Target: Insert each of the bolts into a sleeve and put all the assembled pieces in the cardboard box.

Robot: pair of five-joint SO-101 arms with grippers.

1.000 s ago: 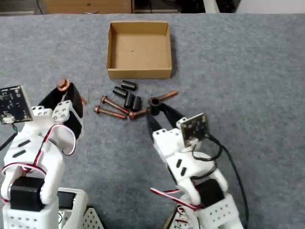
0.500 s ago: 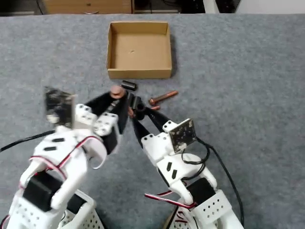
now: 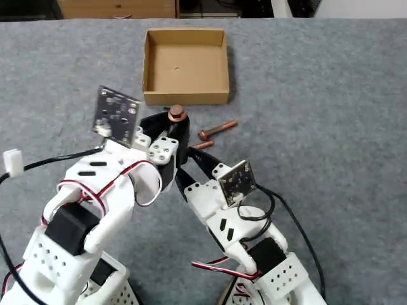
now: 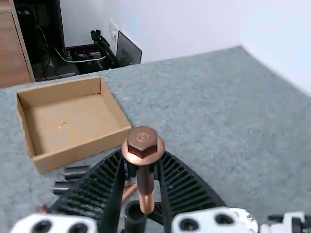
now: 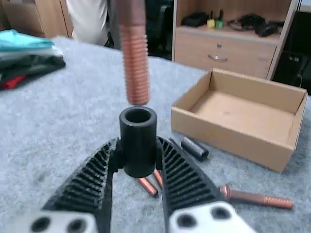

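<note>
High view. On the grey desk, at upper centre, an open cardboard box. Just below its front wall, the left pincer, clenched on a bolt: long axis upright, hexagonal head toward the camera, shank hidden below the head. To the lower right, the right pincer, angled toward the upper left, tips tucked under the left one, grip hidden here. Right of both, a loose bolt lying flat, long axis slanting up to the right, head at its lower-left end. Below that, a second loose bolt, partly covered.

Left wrist view. Gripped in the left pincer, the bolt: upright, head above the tips, threaded end pointing down at a black sleeve straight beneath. Cannot tell whether touching. Beyond, the cardboard box, with loose sleeves just beside its near wall.

Right wrist view. Right pincer clamped on the sleeve: bore vertical, mouth up, body pinched at mid-height, upper part standing above the tips. Straight over the mouth, the bolt, in line with the bore, thread pointing down, tip just clear of the rim. Beyond, the cardboard box.
</note>
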